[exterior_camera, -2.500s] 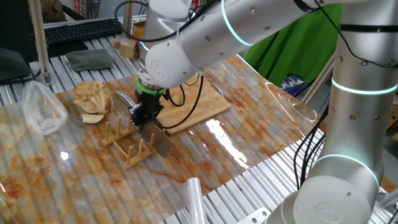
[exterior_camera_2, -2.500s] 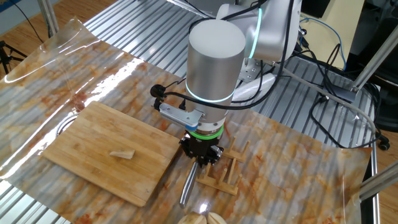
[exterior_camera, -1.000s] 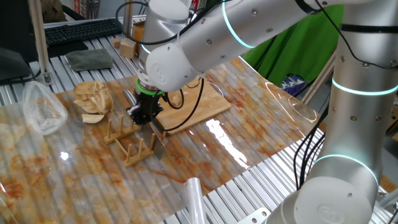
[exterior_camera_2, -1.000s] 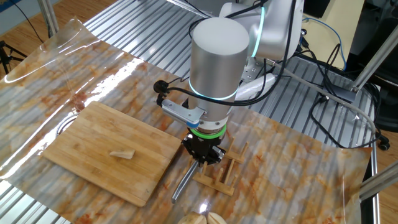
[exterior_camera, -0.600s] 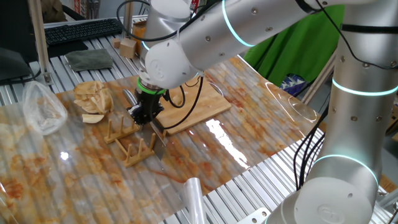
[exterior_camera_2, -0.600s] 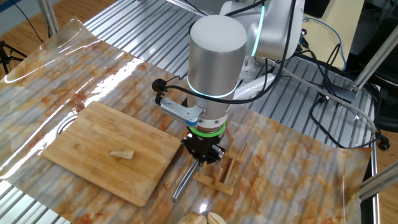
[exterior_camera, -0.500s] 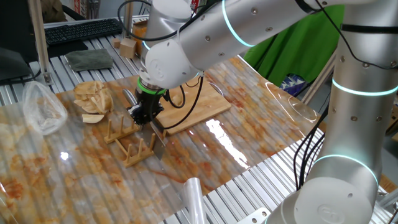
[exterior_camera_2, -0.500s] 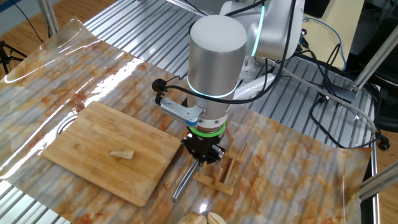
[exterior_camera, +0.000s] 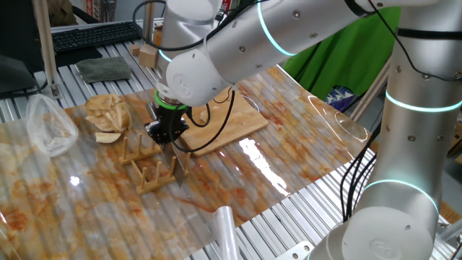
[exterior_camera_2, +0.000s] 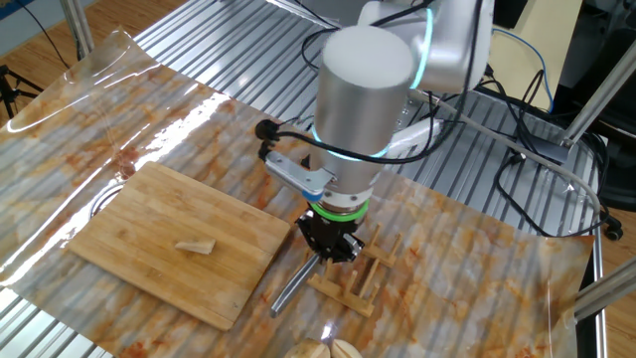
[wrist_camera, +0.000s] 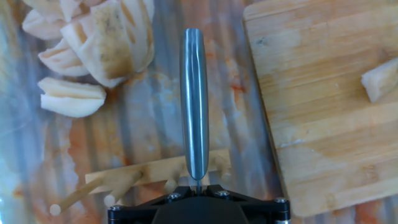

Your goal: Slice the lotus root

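The lotus root (exterior_camera_2: 196, 247) is a small pale chunk lying on the bamboo board (exterior_camera_2: 139, 214); it also shows at the right edge of the hand view (wrist_camera: 380, 79). My gripper (exterior_camera_2: 330, 243) is shut on a knife just above the wooden rack (exterior_camera_2: 355, 284), right of the board. The knife's steel handle (wrist_camera: 194, 102) points away from the fingers toward the heap of slices; it also shows in the other fixed view (exterior_camera_2: 291, 284). In one fixed view the gripper (exterior_camera: 164, 132) is over the rack (exterior_camera: 151, 173), and the blade shows its flat side beside it.
A heap of tan curved slices (exterior_camera: 108, 115) lies left of the rack and shows in the hand view (wrist_camera: 93, 43). A clear plastic bag (exterior_camera: 50, 126) lies further left. A wooden cube (exterior_camera: 150, 54) and a keyboard (exterior_camera: 94, 35) are at the back.
The gripper has shifted slightly along the rack with the knife. The blade, seen flat beside the rack 2.5 s ago, still shows its flat side there.
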{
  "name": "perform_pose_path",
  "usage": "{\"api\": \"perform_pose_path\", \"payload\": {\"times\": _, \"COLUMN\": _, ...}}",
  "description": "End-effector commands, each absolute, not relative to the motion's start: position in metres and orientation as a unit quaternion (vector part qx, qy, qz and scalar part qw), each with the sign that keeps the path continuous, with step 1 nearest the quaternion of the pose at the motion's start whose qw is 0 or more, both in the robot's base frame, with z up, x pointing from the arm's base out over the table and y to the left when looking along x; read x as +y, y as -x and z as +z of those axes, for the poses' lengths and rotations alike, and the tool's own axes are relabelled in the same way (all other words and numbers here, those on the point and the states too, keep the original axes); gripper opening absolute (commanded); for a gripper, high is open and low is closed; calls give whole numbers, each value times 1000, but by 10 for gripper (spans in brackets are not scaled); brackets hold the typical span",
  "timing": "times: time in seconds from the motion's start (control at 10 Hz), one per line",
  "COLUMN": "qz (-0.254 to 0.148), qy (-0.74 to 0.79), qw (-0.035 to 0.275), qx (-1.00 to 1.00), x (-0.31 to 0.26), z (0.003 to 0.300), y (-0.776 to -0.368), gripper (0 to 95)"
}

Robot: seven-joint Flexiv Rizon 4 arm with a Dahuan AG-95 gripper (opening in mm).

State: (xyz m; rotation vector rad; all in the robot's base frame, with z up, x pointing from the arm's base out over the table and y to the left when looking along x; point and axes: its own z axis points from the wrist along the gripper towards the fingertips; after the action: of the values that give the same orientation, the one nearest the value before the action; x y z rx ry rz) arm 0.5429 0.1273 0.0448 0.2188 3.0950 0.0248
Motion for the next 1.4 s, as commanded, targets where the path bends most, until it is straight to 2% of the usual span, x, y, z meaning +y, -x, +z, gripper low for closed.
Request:
{"api": "perform_pose_path", "payload": {"times": 0.1, "qz": 12, "qy": -70, "qw": 24, "qx": 997, "x": 130, "z": 58, "y": -545, "gripper": 0}}
{"api": "perform_pose_path", "payload": {"times": 0.5, "qz": 1, "qy": -67, "qw": 29, "qx": 997, "x": 122, "z": 84, "y": -543, "gripper": 0}}
{"api": "perform_pose_path", "payload": {"times": 1.4, "qz": 9, "qy": -84, "qw": 30, "qx": 996, "x": 102, "z": 151, "y": -547, "gripper": 0}}
